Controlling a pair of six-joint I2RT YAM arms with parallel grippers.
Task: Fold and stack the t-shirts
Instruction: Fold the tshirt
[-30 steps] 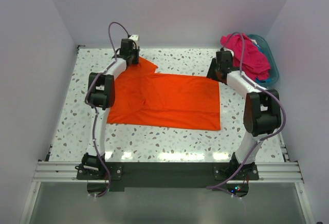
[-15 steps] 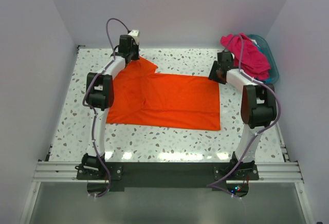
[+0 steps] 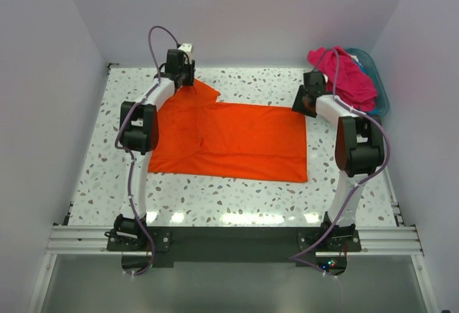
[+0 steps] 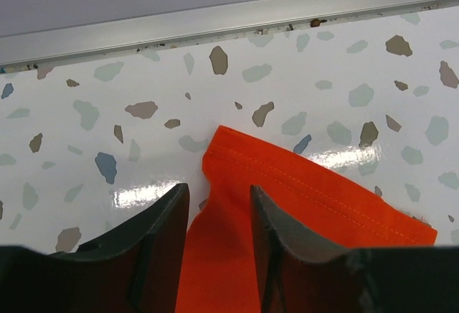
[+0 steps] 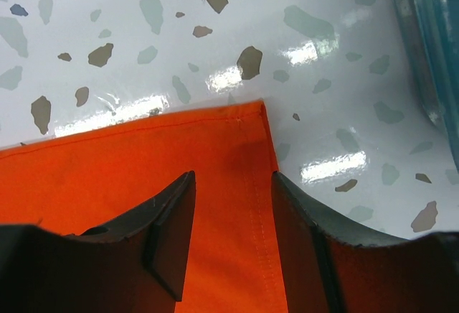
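The orange shirt [image 3: 237, 141] lies folded in half lengthwise in the middle of the table [image 3: 215, 198], with one sleeve pointing to the far left. The pink shirt [image 3: 344, 76] is heaped on the basket [image 3: 381, 94] at the far right, not yet handled.

The left gripper [image 4: 219, 191] is low over the tip of that sleeve. Its fingers stand apart with the hem between them, and they pinch nothing. The right gripper [image 5: 231, 176] is over the far right corner of the orange shirt, also with its fingers apart, and the cloth lies flat under them.

I judge that the step in hand is a further fold of the orange shirt, at the moment of taking the far edge. The next move asks both grippers to go down and close on the cloth together, then lift and carry the far edge evenly toward the near edge
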